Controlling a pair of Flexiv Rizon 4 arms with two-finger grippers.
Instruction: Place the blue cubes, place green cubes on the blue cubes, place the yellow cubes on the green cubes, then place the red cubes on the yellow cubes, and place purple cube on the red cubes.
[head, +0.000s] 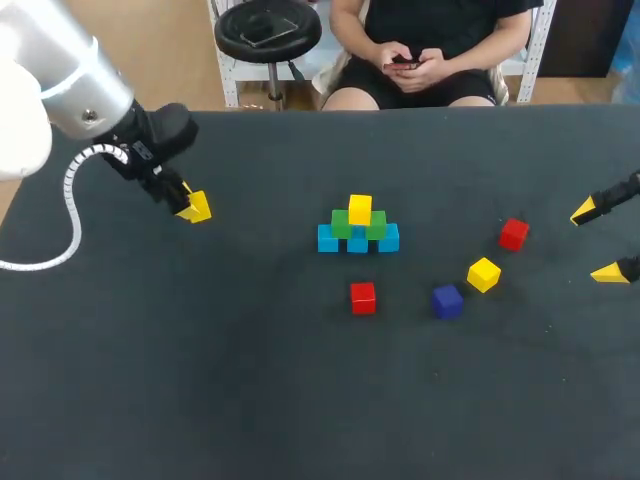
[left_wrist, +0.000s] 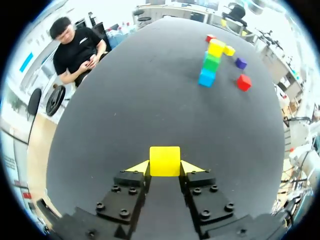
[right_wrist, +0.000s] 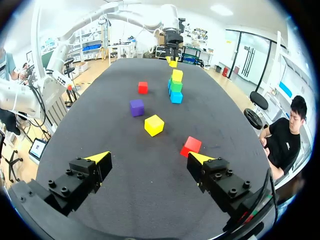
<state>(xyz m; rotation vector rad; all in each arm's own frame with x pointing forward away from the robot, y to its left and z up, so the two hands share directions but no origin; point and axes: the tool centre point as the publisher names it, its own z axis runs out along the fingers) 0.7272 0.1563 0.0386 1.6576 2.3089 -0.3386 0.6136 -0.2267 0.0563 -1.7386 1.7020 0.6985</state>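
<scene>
My left gripper (head: 190, 205) is over the table's left part, shut on a yellow cube (left_wrist: 165, 161) that sits squarely between both yellow tips. In the middle stands a pyramid (head: 358, 226): three blue cubes (head: 328, 239), two green cubes (head: 343, 224) on them, and one yellow cube (head: 360, 208) on top. Loose on the table are a red cube (head: 363, 297), a purple cube (head: 447, 301), a yellow cube (head: 483, 274) and another red cube (head: 513, 234). My right gripper (head: 598, 241) hangs open at the right edge with nothing between its fingers; the red cube (right_wrist: 191, 146) lies just ahead of it.
The dark table (head: 200, 380) is bare along the front and between the left gripper and the pyramid. A person sits beyond the far edge and does not reach over the table.
</scene>
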